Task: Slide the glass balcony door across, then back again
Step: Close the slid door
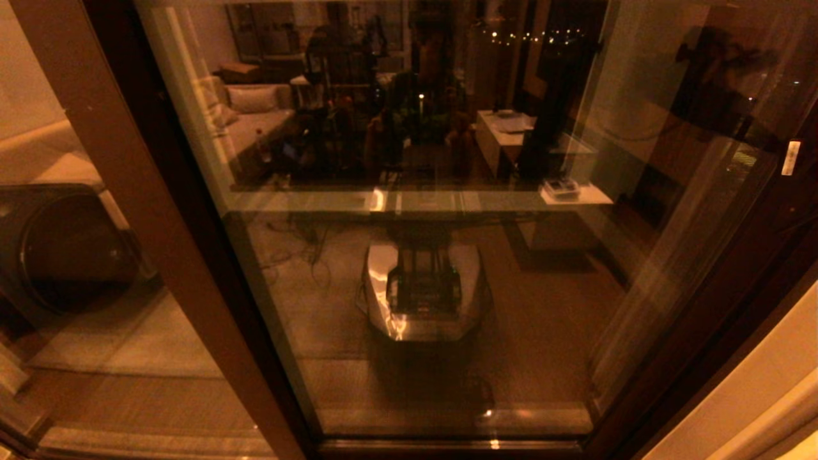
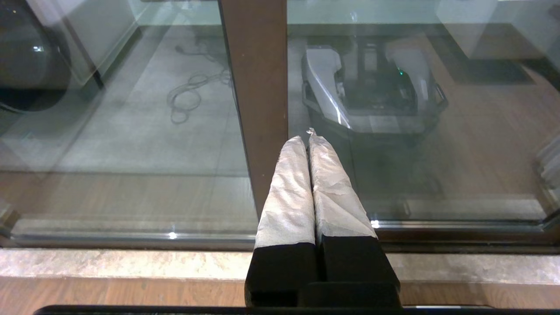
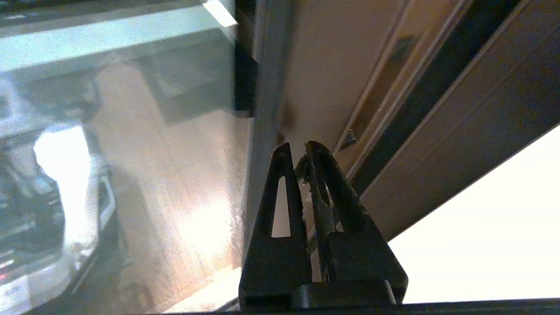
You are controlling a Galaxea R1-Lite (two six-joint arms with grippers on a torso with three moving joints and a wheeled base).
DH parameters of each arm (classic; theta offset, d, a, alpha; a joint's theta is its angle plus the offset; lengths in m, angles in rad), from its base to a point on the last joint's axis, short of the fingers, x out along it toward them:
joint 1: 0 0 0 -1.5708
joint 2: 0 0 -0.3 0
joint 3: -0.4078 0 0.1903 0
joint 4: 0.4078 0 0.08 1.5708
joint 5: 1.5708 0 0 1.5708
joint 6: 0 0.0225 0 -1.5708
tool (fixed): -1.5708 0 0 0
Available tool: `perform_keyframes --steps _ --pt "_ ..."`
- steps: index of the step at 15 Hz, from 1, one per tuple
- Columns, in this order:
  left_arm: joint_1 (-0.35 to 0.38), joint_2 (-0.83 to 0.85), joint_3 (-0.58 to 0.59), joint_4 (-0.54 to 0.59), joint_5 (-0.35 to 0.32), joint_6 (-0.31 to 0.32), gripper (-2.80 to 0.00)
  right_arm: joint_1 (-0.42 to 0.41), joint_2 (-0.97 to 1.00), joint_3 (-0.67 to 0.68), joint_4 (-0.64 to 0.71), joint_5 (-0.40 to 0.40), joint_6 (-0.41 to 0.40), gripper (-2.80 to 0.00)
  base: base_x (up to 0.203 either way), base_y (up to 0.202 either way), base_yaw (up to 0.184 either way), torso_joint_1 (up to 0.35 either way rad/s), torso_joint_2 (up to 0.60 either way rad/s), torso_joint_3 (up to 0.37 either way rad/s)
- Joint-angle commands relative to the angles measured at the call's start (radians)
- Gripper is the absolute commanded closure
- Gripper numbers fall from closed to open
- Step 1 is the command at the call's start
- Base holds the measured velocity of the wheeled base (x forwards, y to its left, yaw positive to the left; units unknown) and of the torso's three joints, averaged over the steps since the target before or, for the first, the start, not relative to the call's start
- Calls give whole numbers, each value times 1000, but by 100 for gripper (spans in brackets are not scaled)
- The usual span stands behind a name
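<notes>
The glass balcony door [image 1: 415, 268] fills the middle of the head view, a tall reflective pane in a dark brown frame, with its dark right stile [image 1: 735, 281] next to the wall. Neither gripper shows in the head view. My left gripper [image 2: 306, 139] is shut, its paper-wrapped fingers [image 2: 288, 192] empty and pointing at the foot of the plain lighter-brown stile [image 2: 256, 87]. My right gripper [image 3: 297, 151] is shut on nothing, its tips close in front of the door's right stile [image 3: 306, 87], near a small screw [image 3: 280, 139] and a narrow recessed slot [image 3: 385, 74].
The fixed glass panel [image 1: 83, 287] lies left of the lighter stile [image 1: 128, 191], with a dark round appliance [image 1: 64, 249] behind it. The robot's base is reflected in the door [image 1: 422, 294]. A stone sill [image 2: 131, 262] runs below the track. A pale wall [image 1: 767, 396] bounds the right.
</notes>
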State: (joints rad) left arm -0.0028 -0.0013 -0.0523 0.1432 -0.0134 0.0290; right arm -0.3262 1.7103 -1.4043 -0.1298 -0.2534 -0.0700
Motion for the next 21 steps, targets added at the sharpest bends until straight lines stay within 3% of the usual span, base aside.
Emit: perform_keyframes --steps 1,21 --pt "0 0 0 1 0 0 0 -2 -22 5 1 -1 -1 0 0 0 0 0 0 0" --pt "0 0 0 1 0 0 0 29 -11 7 1 39 27 0 0 0 0 0 0 0"
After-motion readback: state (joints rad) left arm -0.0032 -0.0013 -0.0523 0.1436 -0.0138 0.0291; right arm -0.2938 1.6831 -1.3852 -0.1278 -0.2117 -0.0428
